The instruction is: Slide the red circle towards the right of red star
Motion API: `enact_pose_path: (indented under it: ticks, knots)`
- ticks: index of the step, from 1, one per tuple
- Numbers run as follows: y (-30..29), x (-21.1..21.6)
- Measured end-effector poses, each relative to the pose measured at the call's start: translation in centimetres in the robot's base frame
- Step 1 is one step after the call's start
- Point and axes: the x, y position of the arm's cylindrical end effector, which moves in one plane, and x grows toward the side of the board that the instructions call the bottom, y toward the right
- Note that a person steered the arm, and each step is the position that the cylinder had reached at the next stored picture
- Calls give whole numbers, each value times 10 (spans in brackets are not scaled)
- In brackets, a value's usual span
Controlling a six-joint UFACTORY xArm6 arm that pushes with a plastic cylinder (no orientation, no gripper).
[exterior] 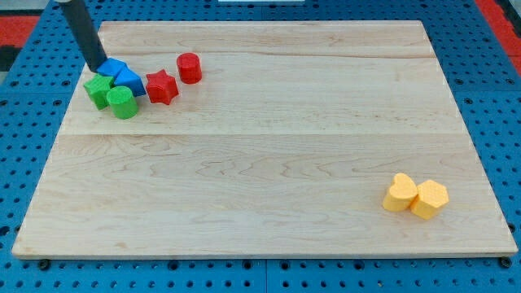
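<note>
The red circle [189, 67] stands on the wooden board near the view's top left. The red star [161, 86] lies just below and to the left of it, very close. My tip [98, 67] comes down from the view's top left and sits at the upper left edge of the blue blocks, well left of both red blocks. The rod's lower end is partly hidden against a blue block.
Two blue blocks [122, 75] sit left of the red star. A green block [98, 89] and a green cylinder [123, 102] lie just below them. Two yellow blocks [415, 195] lie at the view's bottom right. The board's edge [260, 254] borders a blue pegboard.
</note>
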Motion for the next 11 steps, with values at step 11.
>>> enact_pose_path:
  ticks: [11]
  knots:
    - [112,-14]
